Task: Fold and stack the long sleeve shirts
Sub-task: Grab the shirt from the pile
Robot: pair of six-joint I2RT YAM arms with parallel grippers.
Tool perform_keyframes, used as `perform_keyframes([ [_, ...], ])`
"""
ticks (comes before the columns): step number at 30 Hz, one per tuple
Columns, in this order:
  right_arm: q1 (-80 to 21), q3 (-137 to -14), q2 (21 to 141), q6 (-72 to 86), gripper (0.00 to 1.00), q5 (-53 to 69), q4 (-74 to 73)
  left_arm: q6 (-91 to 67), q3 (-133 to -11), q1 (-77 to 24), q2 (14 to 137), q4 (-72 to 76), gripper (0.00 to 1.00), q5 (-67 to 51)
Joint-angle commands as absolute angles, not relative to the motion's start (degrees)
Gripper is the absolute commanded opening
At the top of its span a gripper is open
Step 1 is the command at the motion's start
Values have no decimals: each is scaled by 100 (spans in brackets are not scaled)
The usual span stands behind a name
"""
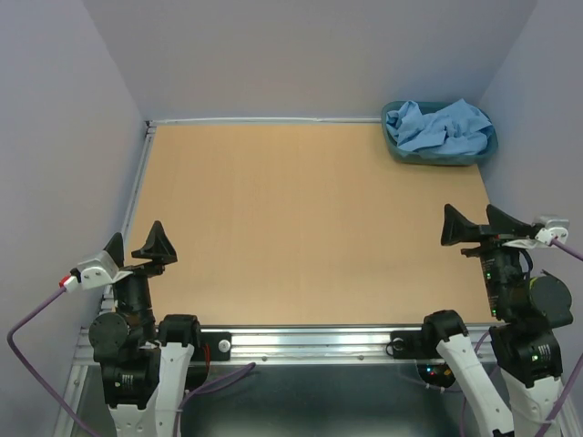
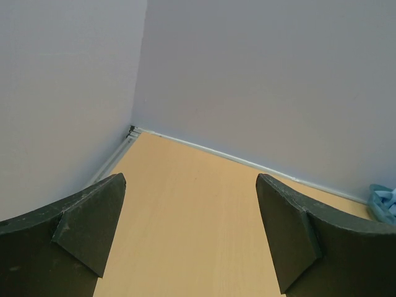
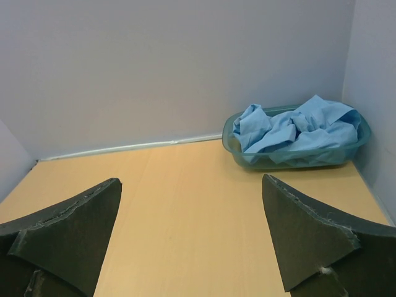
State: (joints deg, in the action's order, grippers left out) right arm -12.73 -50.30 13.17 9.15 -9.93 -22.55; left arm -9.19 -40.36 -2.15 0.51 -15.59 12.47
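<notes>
Teal tub (image 1: 442,158), table (image 1: 301,228) far right corner, maybe touching wall (image 1: 364,55).

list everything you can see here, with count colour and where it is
long sleeve shirts: count unclear as they lie in one crumpled heap, light blue, inside the tub
tub: one, translucent teal, far right corner of the table
table: one, light wood colour, fills the middle of the top view
walls: three, pale lilac, along the far, left and right sides of the table
metal rail: one, silver, along the near table edge
left gripper: one, black fingers, open and empty, near left corner
right gripper: one, black fingers, open and empty, right side of the table
</notes>
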Motion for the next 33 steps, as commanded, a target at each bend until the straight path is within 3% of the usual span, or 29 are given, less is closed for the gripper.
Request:
perform_keyframes([
  [1, -1248, -5282, 1537, 765, 100, -660, -2180, -958, -4087, -193, -475, -1230, 99, 1152],
  [8, -1248, -5598, 2494, 1124, 100, -879, -2206, -1362, -4482, -193, 332, -1511, 99, 1125],
  [20, -1248, -6898, 6211, 2337, 100, -694, -2294, -2127, -5291, -193, 3303, -2293, 99, 282],
  [26, -1109, -8497, 8301, 2619, 100, -1930, -2557, -2364, -5256, -193, 3867, -2338, 99, -202],
  [33, 209, -10668, 10508, 3312, 100, -1748, -2830, -2162, -5046, -193, 3700, -2373, 99, -554],
])
